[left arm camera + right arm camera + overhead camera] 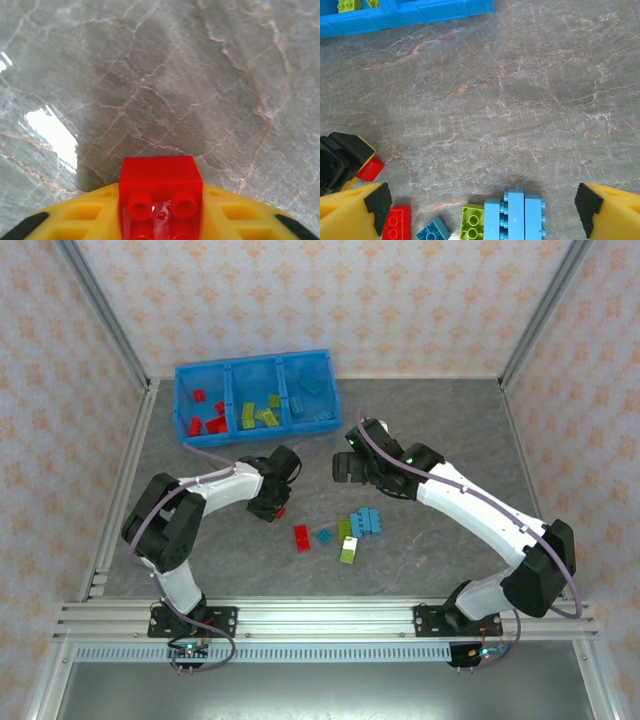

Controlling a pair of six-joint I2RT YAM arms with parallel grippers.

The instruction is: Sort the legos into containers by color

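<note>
My left gripper (160, 210) is shut on a red lego (160, 175), pinched between its yellow fingers (80, 215) just above the table; the same gripper (272, 502) shows from above with the red lego (281, 511) at its tip. My right gripper (482, 207) hangs open over a loose cluster: light blue legos (516, 217), a lime green one (472, 222), a darker blue one (432, 231) and a red one (396, 223). The bright-blue tray (331, 390) holds red, green and blue legos in its left, middle and right containers.
Loose legos lie mid-table: red (301, 537), blue (324, 536), green (346, 528), light blue (367, 521), lime (348, 553). The two grippers are close together. Metal frame posts and patterned walls ring the grey marbled table (440, 430).
</note>
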